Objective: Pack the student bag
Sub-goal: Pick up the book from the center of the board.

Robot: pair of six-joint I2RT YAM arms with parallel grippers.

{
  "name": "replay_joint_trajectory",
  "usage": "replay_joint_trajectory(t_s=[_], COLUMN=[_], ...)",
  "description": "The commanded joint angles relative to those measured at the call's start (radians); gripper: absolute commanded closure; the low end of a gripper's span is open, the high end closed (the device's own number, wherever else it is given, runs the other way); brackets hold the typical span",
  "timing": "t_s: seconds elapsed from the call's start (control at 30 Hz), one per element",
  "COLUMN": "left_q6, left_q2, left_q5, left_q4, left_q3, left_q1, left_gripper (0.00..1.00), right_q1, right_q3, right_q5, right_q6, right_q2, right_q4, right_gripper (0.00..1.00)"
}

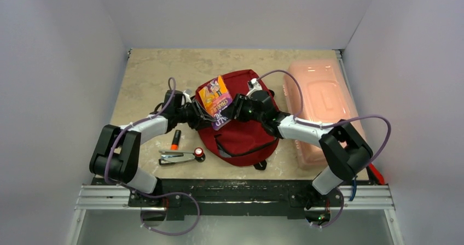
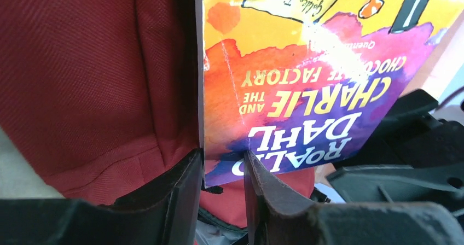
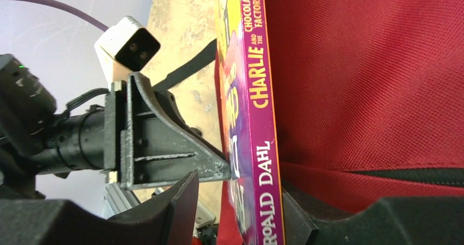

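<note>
Student bag (image 1: 241,138) first: how do we expect it to handle?
Soft and light, we judge. The woven cloth looks limp, so it should sag and bunch rather than hold its mouth open. We would pinch a zip edge or a black strap, not the flat panel.
Where does it lie?
Flat on the table (image 1: 142,81), in the centre of the overhead frame, between our two arms and under the book (image 1: 214,100).
And its look?
Dark red, with the rounded top toward the upper edge, a black zip curving across the front and black straps at the lower end. We cannot tell whether the main zip is open.
Our grippers?
The left gripper (image 2: 223,168) is part open at the book's lower corner. The right gripper (image 3: 241,201) has its jaws apart on either side of the spine, with a gap on one side, gripping nothing.
</note>
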Motion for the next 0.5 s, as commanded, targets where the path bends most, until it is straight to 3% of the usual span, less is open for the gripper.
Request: replay_joint_trajectory(t_s=[0.0,0.17,0.33,0.47], left_q6=[-0.047,-0.058,-0.035,0.076], left_q2=[0.026,0.022,-0.081,-0.232], left_q5=[0.048,0.061,0.06,0.023], left_q4=[0.112,0.148,0.152,0.027], left_q3=[-0.015,-0.04,-0.076,-0.062], left_q1=[-0.033,-0.036,-0.035,-0.035], left_gripper=[0.69,0.68,0.52,0.37], right_q1=[0.005,0.006,0.007,0.007], right_q3=[-0.006,-0.011,0.031,0.09], right_q5=[-0.005,0.035,0.109,0.143], right_q6=[0.011,-0.01,-0.067,-0.136], right_q2=[0.038,0.019,-0.026,-0.082], right_q4=[0.114,0.137,0.049,-0.076], right_gripper=[0.5,0.68,1.0,1.0])
